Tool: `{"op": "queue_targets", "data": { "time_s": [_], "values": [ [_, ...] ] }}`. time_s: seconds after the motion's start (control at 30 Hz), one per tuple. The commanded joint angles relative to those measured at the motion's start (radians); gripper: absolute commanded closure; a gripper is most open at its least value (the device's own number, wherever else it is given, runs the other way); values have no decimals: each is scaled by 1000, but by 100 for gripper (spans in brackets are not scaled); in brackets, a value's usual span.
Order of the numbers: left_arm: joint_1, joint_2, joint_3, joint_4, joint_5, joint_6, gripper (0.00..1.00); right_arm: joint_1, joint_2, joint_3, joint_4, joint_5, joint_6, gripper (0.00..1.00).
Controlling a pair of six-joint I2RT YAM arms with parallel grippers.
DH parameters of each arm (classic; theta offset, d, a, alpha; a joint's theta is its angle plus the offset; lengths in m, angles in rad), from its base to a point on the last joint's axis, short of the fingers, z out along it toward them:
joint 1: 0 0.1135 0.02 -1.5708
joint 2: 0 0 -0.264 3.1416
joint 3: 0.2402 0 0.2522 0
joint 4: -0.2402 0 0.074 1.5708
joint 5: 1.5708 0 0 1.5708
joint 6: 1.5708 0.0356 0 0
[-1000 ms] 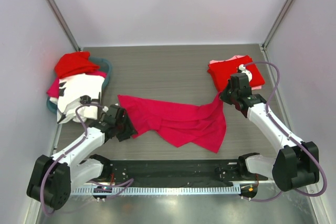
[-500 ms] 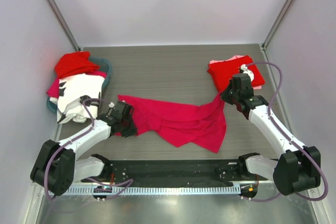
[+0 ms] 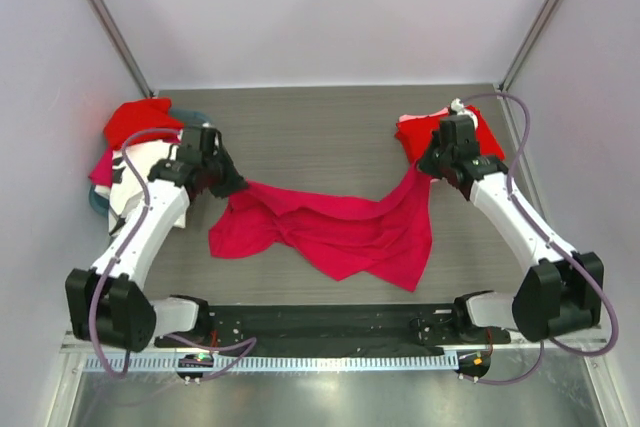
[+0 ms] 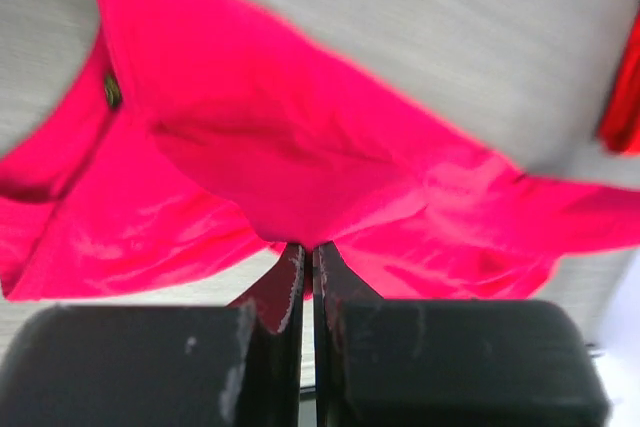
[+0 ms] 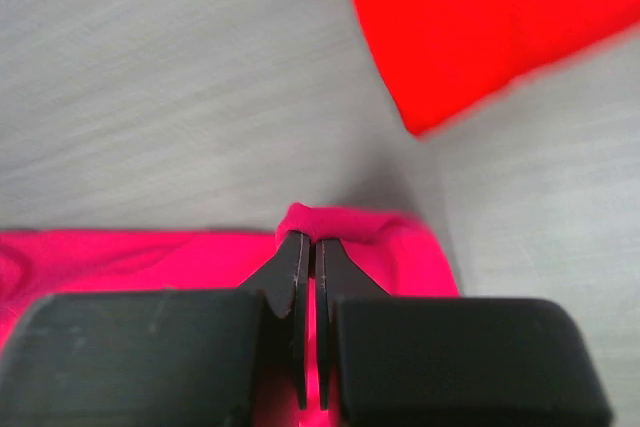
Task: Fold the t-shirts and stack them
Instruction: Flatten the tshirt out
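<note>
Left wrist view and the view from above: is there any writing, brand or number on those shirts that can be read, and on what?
No text is legible in any view.
Neck tag of the pink t-shirt: too small and blurred to read.
Black print on the white t-shirt: only dark shapes, not readable.

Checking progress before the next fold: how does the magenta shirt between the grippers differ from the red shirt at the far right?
The magenta shirt lies spread and wrinkled across the middle of the table; the red shirt is folded compact. The magenta shirt is pinched by the left gripper and right gripper; the red shirt is unheld. Both look plain-coloured.
</note>
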Motion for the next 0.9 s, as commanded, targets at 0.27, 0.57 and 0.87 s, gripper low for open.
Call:
{"op": "queue_targets", "data": {
  "time_s": [0.27,0.57,0.87],
  "values": [
    [227,166,876,-201,124,23,100,-13,89,678,-137,-97,-62,99],
    [236,-225,762,171,173,-34,100,-13,-341,542,-52,-164,-45,99],
    [236,-291,1044,126,138,-49,100,-12,-620,581,-91,-74,-18,99]
  ]
}}
